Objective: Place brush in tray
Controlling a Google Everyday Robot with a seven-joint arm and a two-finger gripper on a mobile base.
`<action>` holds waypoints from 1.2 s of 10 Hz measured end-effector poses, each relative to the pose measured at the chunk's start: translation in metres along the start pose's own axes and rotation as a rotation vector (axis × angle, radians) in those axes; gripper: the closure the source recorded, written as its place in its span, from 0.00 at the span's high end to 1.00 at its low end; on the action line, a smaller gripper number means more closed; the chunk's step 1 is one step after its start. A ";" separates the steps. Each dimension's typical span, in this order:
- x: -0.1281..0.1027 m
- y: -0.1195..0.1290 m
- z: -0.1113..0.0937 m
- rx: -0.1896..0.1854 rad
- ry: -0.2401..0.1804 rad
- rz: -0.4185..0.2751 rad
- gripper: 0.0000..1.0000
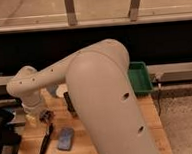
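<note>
The brush (45, 141) lies on the wooden table (30, 147) at the front left, black handle pointing toward me, head at the far end. My gripper (44, 116) hangs from the white arm (100, 91) right over the brush's far end, well above it. The green tray (140, 78) sits at the table's back right, partly hidden behind the arm.
A blue-grey sponge (65, 139) lies just right of the brush. A short dark block (70, 101) stands behind it, next to the arm. A black object (2, 134) sits off the table's left edge. The arm hides the table's middle.
</note>
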 end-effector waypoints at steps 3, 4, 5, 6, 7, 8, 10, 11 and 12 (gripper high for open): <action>-0.001 0.005 0.020 0.002 0.052 0.032 0.68; 0.003 0.001 0.022 0.012 0.060 0.054 0.68; 0.007 -0.002 0.024 0.017 0.068 0.076 0.68; 0.008 -0.002 0.025 0.021 0.073 0.091 0.68; 0.012 -0.003 0.029 0.024 0.076 0.118 0.68; 0.015 -0.008 0.032 0.028 0.069 0.148 0.68; 0.016 -0.010 0.037 0.024 0.057 0.169 0.68; 0.017 -0.012 0.041 0.022 0.047 0.179 0.68; 0.018 -0.015 0.045 0.018 0.041 0.191 0.68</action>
